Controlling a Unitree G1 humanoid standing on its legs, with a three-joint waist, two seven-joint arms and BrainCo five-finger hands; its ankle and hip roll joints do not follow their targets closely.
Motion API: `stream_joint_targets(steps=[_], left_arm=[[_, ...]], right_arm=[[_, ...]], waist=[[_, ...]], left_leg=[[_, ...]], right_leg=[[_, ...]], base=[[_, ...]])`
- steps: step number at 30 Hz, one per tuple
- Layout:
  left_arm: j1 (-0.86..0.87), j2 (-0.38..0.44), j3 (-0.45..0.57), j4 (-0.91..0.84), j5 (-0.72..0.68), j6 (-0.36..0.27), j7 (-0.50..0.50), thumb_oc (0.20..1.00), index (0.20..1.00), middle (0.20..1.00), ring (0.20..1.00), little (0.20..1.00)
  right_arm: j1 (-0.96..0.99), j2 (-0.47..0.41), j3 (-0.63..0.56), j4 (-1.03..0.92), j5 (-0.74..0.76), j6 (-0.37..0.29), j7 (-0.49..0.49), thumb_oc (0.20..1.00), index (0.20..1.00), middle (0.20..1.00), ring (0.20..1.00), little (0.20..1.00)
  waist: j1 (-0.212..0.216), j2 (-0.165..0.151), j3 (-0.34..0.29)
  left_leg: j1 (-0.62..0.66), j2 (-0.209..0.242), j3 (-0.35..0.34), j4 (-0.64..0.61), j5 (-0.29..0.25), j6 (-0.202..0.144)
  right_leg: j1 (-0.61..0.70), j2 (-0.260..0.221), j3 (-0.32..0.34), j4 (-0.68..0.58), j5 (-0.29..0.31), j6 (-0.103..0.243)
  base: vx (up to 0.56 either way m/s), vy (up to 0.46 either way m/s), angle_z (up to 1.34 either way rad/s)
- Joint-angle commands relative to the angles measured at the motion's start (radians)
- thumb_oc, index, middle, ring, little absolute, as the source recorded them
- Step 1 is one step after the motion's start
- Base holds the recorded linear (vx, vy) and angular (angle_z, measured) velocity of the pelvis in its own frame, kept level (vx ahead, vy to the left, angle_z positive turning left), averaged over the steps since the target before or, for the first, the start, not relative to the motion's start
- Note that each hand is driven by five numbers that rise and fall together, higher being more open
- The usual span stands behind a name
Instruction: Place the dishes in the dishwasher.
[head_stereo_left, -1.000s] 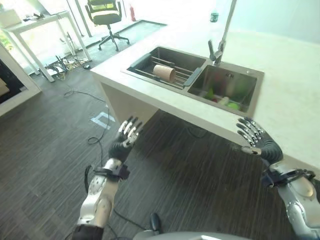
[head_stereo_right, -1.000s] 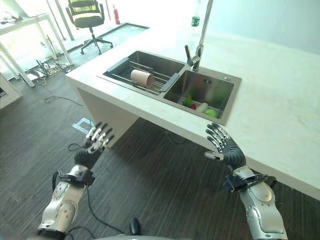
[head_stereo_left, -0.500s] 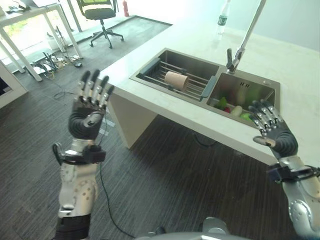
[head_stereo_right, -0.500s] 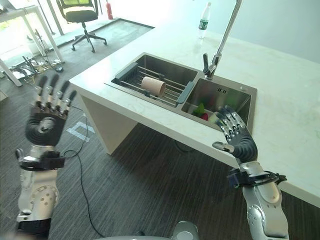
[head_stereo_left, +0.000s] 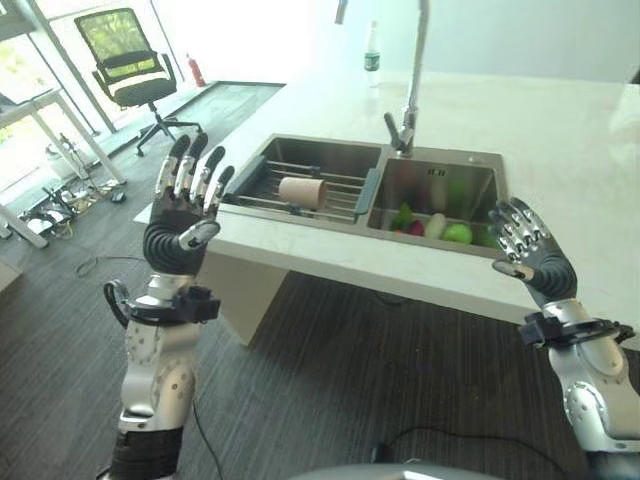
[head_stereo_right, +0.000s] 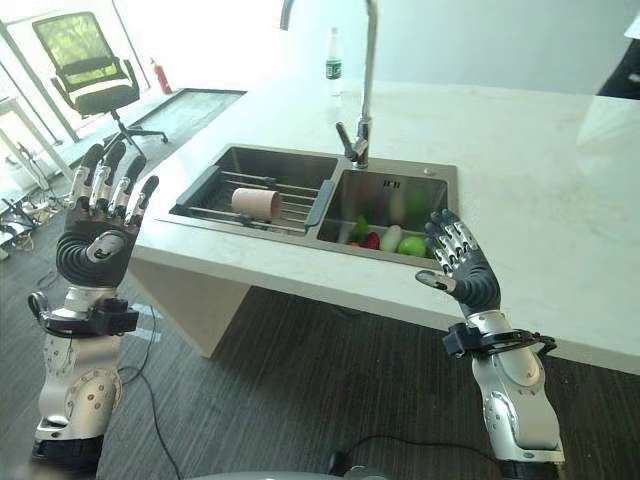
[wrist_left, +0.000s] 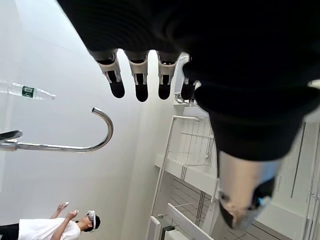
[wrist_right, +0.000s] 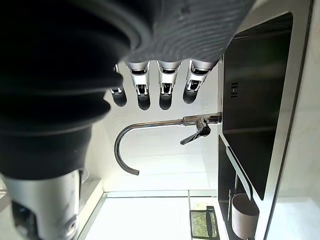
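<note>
We see the left robot hand (head_stereo_left: 182, 215) raised beside the worktop (head_stereo_left: 560, 140), fingers spread and empty; the right robot hand (head_stereo_left: 530, 257) likewise splayed near the sink (head_stereo_left: 440, 170); a cup (head_stereo_left: 301, 192) lies on the rack (head_stereo_left: 330, 180).

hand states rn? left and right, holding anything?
Left hand: open, fingers straight, raised beside the counter, holding nothing.
Right hand: open, fingers relaxed, before the sink, holding nothing.

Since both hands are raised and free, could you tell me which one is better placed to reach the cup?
Probably the left hand: it is open beside the basin whose rack holds the cup; the right hand fronts the other basin.
</note>
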Motion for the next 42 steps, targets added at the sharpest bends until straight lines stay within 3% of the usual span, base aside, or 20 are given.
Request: stream_joint_targets(steps=[1, 4, 6, 7, 9, 11, 13, 16, 17, 22, 24, 27, 28, 31, 35, 36, 37, 39, 40, 42], left_arm=[[-0.008, 0.021, 0.005, -0.043, -0.032, -0.028, -0.028, 1.000, 1.000, 1.000, 1.000, 1.000], [0.003, 0.019, 0.010, -0.044, -0.042, -0.048, -0.026, 1.000, 1.000, 1.000, 1.000, 1.000], [0.017, 0.020, 0.017, -0.043, -0.069, -0.067, -0.017, 1.000, 1.000, 1.000, 1.000, 1.000], [0.028, 0.015, 0.021, -0.040, -0.082, -0.083, -0.022, 1.000, 1.000, 1.000, 1.000, 1.000], [0.053, 0.007, 0.028, -0.041, -0.088, -0.109, -0.047, 1.000, 1.000, 1.000, 1.000, 1.000], [0.071, -0.005, 0.036, -0.044, -0.093, -0.122, -0.066, 1.000, 1.000, 1.000, 1.000, 1.000], [0.078, 0.005, 0.051, -0.041, -0.104, -0.139, -0.081, 1.000, 1.000, 1.000, 1.000, 1.000], [0.051, 0.028, 0.067, -0.029, -0.120, -0.114, -0.075, 1.000, 1.000, 1.000, 1.000, 1.000], [0.012, 0.038, 0.052, -0.024, -0.108, -0.088, -0.072, 1.000, 1.000, 1.000, 1.000, 1.000], [-0.046, 0.049, 0.030, -0.021, -0.054, -0.064, -0.057, 1.000, 1.000, 1.000, 1.000, 1.000], [-0.046, 0.058, 0.037, -0.031, -0.041, -0.065, -0.046, 1.000, 1.000, 1.000, 1.000, 1.000], [-0.054, 0.078, 0.029, -0.031, -0.055, -0.061, -0.027, 1.000, 1.000, 1.000, 1.000, 1.000], [-0.064, 0.073, 0.012, -0.040, -0.043, -0.054, -0.017, 1.000, 1.000, 1.000, 1.000, 1.000], [-0.063, 0.065, 0.002, -0.053, 0.001, -0.063, 0.000, 1.000, 1.000, 1.000, 1.000, 1.000], [-0.051, 0.076, 0.001, -0.049, 0.060, -0.045, -0.001, 1.000, 1.000, 1.000, 1.000, 1.000], [-0.056, 0.074, -0.006, -0.057, 0.073, -0.036, -0.005, 1.000, 1.000, 1.000, 1.000, 1.000], [-0.055, 0.074, -0.005, -0.060, 0.062, -0.036, -0.017, 1.000, 1.000, 1.000, 1.000, 1.000], [-0.029, 0.077, 0.019, -0.066, 0.161, -0.018, 0.006, 1.000, 1.000, 1.000, 1.000, 1.000], [-0.014, 0.105, 0.015, -0.046, 0.218, -0.064, 0.028, 1.000, 1.000, 1.000, 1.000, 1.000], [0.007, 0.143, 0.045, -0.036, 0.286, -0.077, 0.075, 1.000, 1.000, 1.000, 1.000, 1.000]], right_arm=[[-0.081, -0.051, -0.061, -0.042, 0.001, -0.076, -0.008, 1.000, 1.000, 1.000, 1.000, 1.000], [-0.105, -0.054, -0.049, -0.036, -0.017, -0.058, -0.019, 1.000, 1.000, 1.000, 1.000, 1.000], [-0.096, -0.051, -0.046, -0.037, -0.032, -0.057, -0.014, 1.000, 1.000, 1.000, 1.000, 1.000], [-0.086, -0.050, -0.049, -0.038, -0.036, -0.063, 0.001, 1.000, 1.000, 1.000, 1.000, 1.000], [-0.075, -0.064, -0.064, -0.038, -0.018, -0.070, 0.018, 1.000, 1.000, 1.000, 1.000, 1.000], [-0.072, -0.083, -0.080, -0.042, 0.000, -0.062, 0.031, 1.000, 1.000, 1.000, 1.000, 1.000], [-0.073, -0.101, -0.089, -0.051, 0.012, -0.053, 0.052, 1.000, 1.000, 1.000, 1.000, 1.000], [-0.052, -0.093, -0.106, -0.076, 0.026, -0.035, 0.052, 1.000, 1.000, 1.000, 1.000, 1.000], [-0.016, -0.075, -0.121, -0.103, 0.033, -0.033, 0.048, 1.000, 1.000, 1.000, 1.000, 1.000], [0.016, 0.001, -0.110, -0.101, -0.016, -0.046, 0.041, 1.000, 1.000, 1.000, 1.000, 1.000], [0.001, 0.024, -0.098, -0.088, -0.030, -0.039, 0.043, 1.000, 1.000, 1.000, 1.000, 1.000], [-0.009, 0.016, -0.094, -0.070, -0.038, -0.030, 0.038, 1.000, 1.000, 1.000, 1.000, 1.000], [-0.026, -0.013, -0.094, -0.063, -0.022, -0.021, 0.026, 1.000, 1.000, 1.000, 1.000, 1.000], [-0.040, -0.028, -0.078, -0.055, -0.017, -0.031, 0.030, 1.000, 1.000, 1.000, 1.000, 1.000], [-0.028, -0.038, -0.070, -0.070, -0.024, -0.027, -0.001, 1.000, 1.000, 1.000, 1.000, 1.000], [-0.044, -0.056, -0.074, -0.068, -0.035, -0.014, -0.006, 1.000, 1.000, 1.000, 1.000, 1.000], [-0.050, -0.064, -0.075, -0.069, -0.037, -0.009, -0.005, 1.000, 1.000, 1.000, 1.000, 1.000], [-0.076, -0.080, -0.075, -0.074, -0.037, 0.003, 0.016, 1.000, 1.000, 1.000, 1.000, 1.000], [-0.079, -0.080, -0.065, -0.068, -0.025, -0.013, 0.038, 1.000, 1.000, 1.000, 1.000, 1.000], [-0.048, -0.084, -0.085, -0.076, -0.011, -0.017, 0.040, 1.000, 1.000, 1.000, 1.000, 1.000]], waist=[[-0.003, 0.002, 0.032], [-0.005, 0.010, 0.033], [-0.005, 0.026, 0.018], [-0.004, 0.037, 0.009], [0.003, 0.046, 0.007], [0.002, 0.052, 0.003], [-0.004, 0.056, -0.001], [-0.014, 0.051, -0.008], [-0.012, 0.034, -0.012], [-0.007, 0.021, -0.012], [0.004, 0.024, -0.011], [0.004, 0.014, -0.016], [0.011, 0.003, -0.021], [0.018, 0.006, -0.022], [0.001, 0.019, -0.041], [0.017, 0.011, -0.014], [0.024, 0.010, -0.007], [0.026, 0.020, -0.007], [0.022, 0.034, -0.007], [0.012, 0.046, -0.021]], left_leg=[[-0.015, 0.129, -0.061, -0.098, 0.187, -0.043], [0.027, 0.186, -0.041, -0.272, 0.175, -0.020], [0.079, 0.223, -0.051, -0.481, 0.212, -0.030], [0.107, 0.260, -0.074, -0.612, 0.274, -0.053], [0.063, 0.328, -0.146, -0.620, 0.336, -0.088], [0.045, 0.358, -0.153, -0.620, 0.359, -0.098], [0.067, 0.358, -0.136, -0.620, 0.298, -0.094], [0.098, 0.314, -0.086, -0.620, 0.228, -0.072], [0.103, 0.251, -0.119, -0.620, 0.190, -0.041], [0.103, 0.140, -0.180, -0.620, 0.143, 0.039], [0.107, 0.128, -0.172, -0.620, 0.137, 0.051], [0.100, 0.114, -0.165, -0.620, 0.138, 0.055], [0.097, 0.108, -0.155, -0.620, 0.136, 0.046], [0.103, 0.111, -0.132, -0.620, 0.133, 0.042], [0.135, 0.107, -0.052, -0.616, 0.146, 0.025], [0.056, 0.122, -0.075, -0.457, 0.190, -0.013], [0.033, 0.136, -0.110, -0.442, 0.202, -0.024], [0.061, 0.177, -0.131, -0.543, 0.179, -0.029], [0.093, 0.194, -0.133, -0.595, 0.190, -0.026], [0.110, 0.213, -0.115, -0.620, 0.169, -0.028]], right_leg=[[0.103, -0.067, 0.031, 0.003, -0.039, 0.127], [0.114, -0.066, 0.082, -0.007, -0.041, 0.139], [0.119, -0.072, 0.101, -0.022, -0.044, 0.157], [0.120, -0.085, 0.115, -0.022, -0.053, 0.172], [0.131, -0.096, 0.140, -0.022, -0.070, 0.174], [0.143, -0.112, 0.142, -0.022, -0.079, 0.178], [0.154, -0.159, 0.131, -0.014, -0.077, 0.205], [0.164, -0.226, 0.110, 0.029, -0.079, 0.265], [0.148, -0.266, 0.108, 0.098, -0.033, 0.299], [0.032, -0.332, 0.121, 0.334, 0.110, 0.309], [0.009, -0.319, 0.099, 0.358, 0.115, 0.312], [0.016, -0.186, 0.088, 0.221, 0.037, 0.285], [0.041, -0.126, 0.060, 0.085, 0.012, 0.249], [0.068, -0.115, 0.038, 0.024, -0.007, 0.230], [0.088, -0.087, 0.077, -0.022, -0.026, 0.205], [0.111, -0.090, 0.087, -0.022, -0.031, 0.189], [0.113, -0.092, 0.102, -0.022, -0.033, 0.189], [0.098, -0.113, 0.112, -0.022, -0.030, 0.205], [0.091, -0.124, 0.117, -0.022, -0.032, 0.213], [0.089, -0.139, 0.106, -0.022, -0.033, 0.227]], base=[[0.20, -0.016, -0.40], [0.26, 0.174, -0.75], [0.32, 0.348, -0.84], [0.39, 0.429, -0.51], [0.37, 0.413, -0.23], [0.31, 0.377, -0.71], [0.39, 0.543, -0.48], [0.39, 0.597, -0.30], [0.32, 0.460, -0.04], [0.27, 0.357, 0.19], [0.23, 0.186, 0.13], [0.20, 0.016, -0.04], [0.20, -0.066, 0.01], [0.10, -0.145, 0.00], [0.12, -0.309, 0.03], [0.05, -0.078, 0.00], [0.04, -0.012, 0.00], [0.06, 0.147, -0.26], [0.10, 0.195, -0.57], [0.08, 0.135, -0.60]])
